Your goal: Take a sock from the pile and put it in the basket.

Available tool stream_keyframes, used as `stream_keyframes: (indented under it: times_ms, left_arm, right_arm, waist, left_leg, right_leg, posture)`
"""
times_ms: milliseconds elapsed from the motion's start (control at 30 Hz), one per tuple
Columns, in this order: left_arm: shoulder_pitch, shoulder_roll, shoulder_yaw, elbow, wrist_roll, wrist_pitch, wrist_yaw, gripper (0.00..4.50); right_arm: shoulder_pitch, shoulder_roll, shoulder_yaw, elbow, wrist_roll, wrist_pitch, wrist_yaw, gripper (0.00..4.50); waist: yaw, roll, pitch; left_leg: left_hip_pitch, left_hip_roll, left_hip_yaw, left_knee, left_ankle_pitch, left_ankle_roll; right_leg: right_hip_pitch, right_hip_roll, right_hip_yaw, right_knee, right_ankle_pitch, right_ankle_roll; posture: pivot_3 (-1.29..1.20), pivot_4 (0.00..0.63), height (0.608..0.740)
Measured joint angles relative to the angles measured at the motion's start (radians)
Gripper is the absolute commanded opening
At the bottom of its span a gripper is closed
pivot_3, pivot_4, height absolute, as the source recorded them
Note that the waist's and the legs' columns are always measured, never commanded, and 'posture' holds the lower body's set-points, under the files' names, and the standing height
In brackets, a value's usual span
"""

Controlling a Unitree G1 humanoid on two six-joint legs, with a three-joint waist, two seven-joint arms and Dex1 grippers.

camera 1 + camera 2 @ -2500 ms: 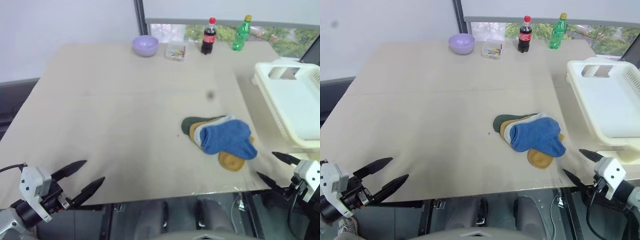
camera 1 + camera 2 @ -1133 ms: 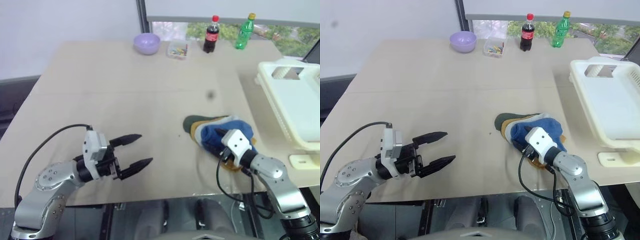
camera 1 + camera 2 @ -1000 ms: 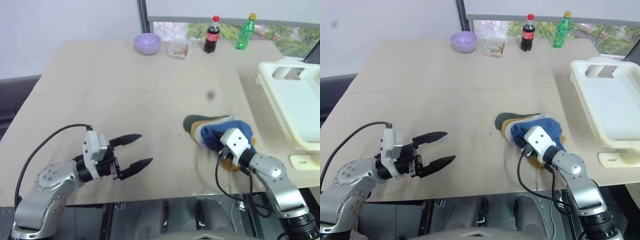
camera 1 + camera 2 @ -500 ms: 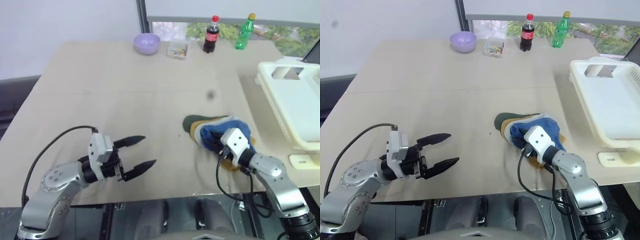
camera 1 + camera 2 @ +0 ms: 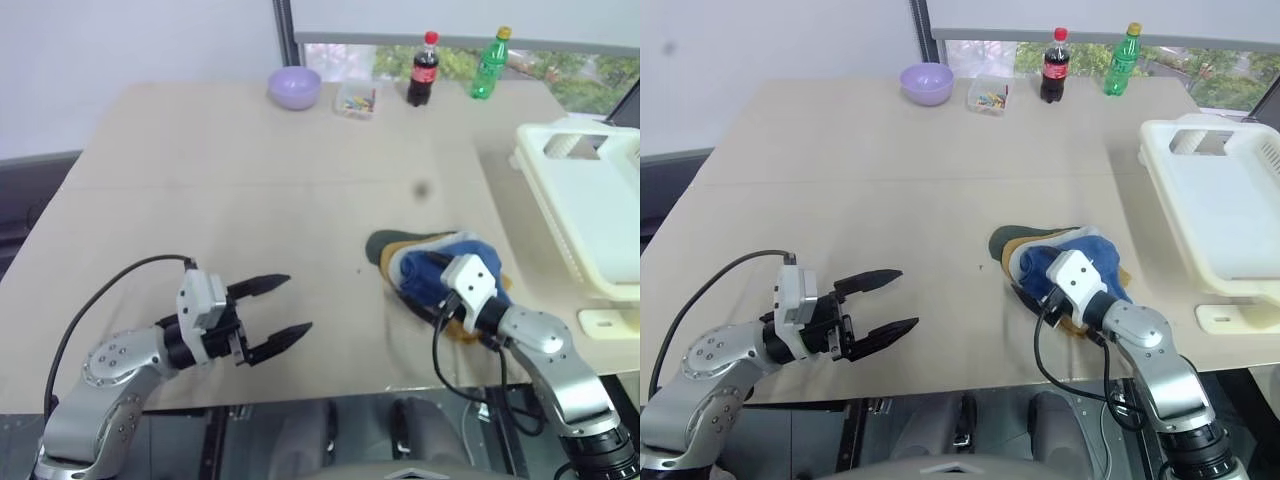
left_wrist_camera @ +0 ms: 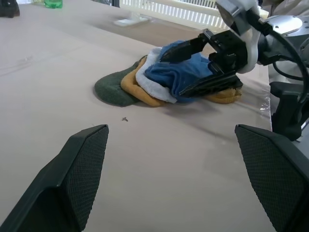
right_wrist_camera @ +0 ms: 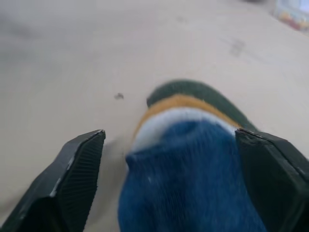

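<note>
The pile (image 5: 405, 252) of green, mustard, light grey and blue socks lies on the table's right half, with the blue sock (image 6: 178, 72) on top. My right gripper (image 6: 193, 67) is at the pile's near side and open. One finger is over the blue sock and the other is along its lower edge. The right wrist view shows the blue sock (image 7: 193, 164) between its two spread fingers. My left gripper (image 5: 295, 304) hovers open over bare table far to the left of the pile, holding nothing. The cream basket (image 5: 540, 185) stands at the table's right edge.
A purple bowl (image 5: 294, 86), a small clear box (image 5: 354, 100), a cola bottle (image 5: 422, 70) and a green bottle (image 5: 486, 66) line the far edge. The pile sits close to the table's front edge (image 5: 330, 385), and the basket is a short way to its right.
Both arms have come up over the table from its front edge. The right gripper reached the pile, and over the last second its jaws spread from nearly shut to wide.
</note>
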Motion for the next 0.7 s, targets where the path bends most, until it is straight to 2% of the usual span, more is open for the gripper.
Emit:
stream_keyframes:
  times_ms: [167, 200, 233, 300, 467, 700]
  left_arm:
    - [0.014, 0.000, 0.000, 0.001, 0.000, -0.005, -0.001, 4.50]
    - [0.015, 0.000, 0.000, 0.001, 0.001, -0.007, -0.001, 4.50]
    - [0.015, 0.000, 0.000, 0.002, 0.001, -0.008, -0.001, 4.50]
    - [0.015, 0.000, 0.000, 0.002, 0.001, -0.010, -0.001, 4.50]
    - [0.023, 0.000, 0.000, 0.002, 0.006, -0.019, -0.001, 4.50]
    - [0.028, -0.001, 0.001, 0.002, 0.006, -0.020, 0.003, 4.50]
  right_arm:
    - [0.009, -0.007, -0.002, -0.024, 0.023, 0.018, 0.002, 4.37]
    - [0.014, -0.012, -0.002, -0.024, 0.023, 0.019, 0.002, 3.82]
    - [0.016, -0.015, -0.002, -0.024, 0.023, 0.019, 0.002, 3.51]
    - [0.017, -0.016, -0.002, -0.023, 0.023, 0.019, 0.001, 2.61]
    - [0.017, -0.017, -0.001, -0.001, 0.017, 0.018, -0.002, 0.06]
    - [0.007, -0.017, -0.002, 0.002, 0.023, 0.020, -0.001, 0.06]
  waist:
    - [0.000, 0.000, 0.000]
    - [0.001, 0.000, 0.000]
    - [0.001, 0.000, 0.000]
    - [0.000, 0.000, 0.000]
    - [0.000, 0.000, 0.000]
    - [0.000, 0.000, 0.000]
  left_leg:
    - [0.000, 0.000, 0.000, 0.000, 0.000, 0.000]
    - [0.000, 0.000, 0.000, 0.000, 0.000, 0.000]
    - [0.000, 0.000, 0.000, 0.000, 0.000, 0.000]
    - [0.000, 0.000, 0.000, 0.000, 0.000, 0.000]
    - [0.000, 0.000, 0.000, 0.000, 0.000, 0.000]
    - [0.000, 0.000, 0.000, 0.000, 0.000, 0.000]
  right_leg:
    - [0.000, 0.000, 0.000, 0.000, 0.000, 0.000]
    - [0.000, 0.000, 0.000, 0.000, 0.000, 0.000]
    - [0.000, 0.000, 0.000, 0.000, 0.000, 0.000]
    - [0.000, 0.000, 0.000, 0.000, 0.000, 0.000]
    - [0.000, 0.000, 0.000, 0.000, 0.000, 0.000]
    - [0.000, 0.000, 0.000, 0.000, 0.000, 0.000]
  posture:
    - [0.00, 0.150, 0.740]
    - [0.00, 0.150, 0.740]
    - [0.00, 0.150, 0.740]
    - [0.00, 0.150, 0.740]
    - [0.00, 0.150, 0.740]
    - [0.00, 0.150, 0.740]
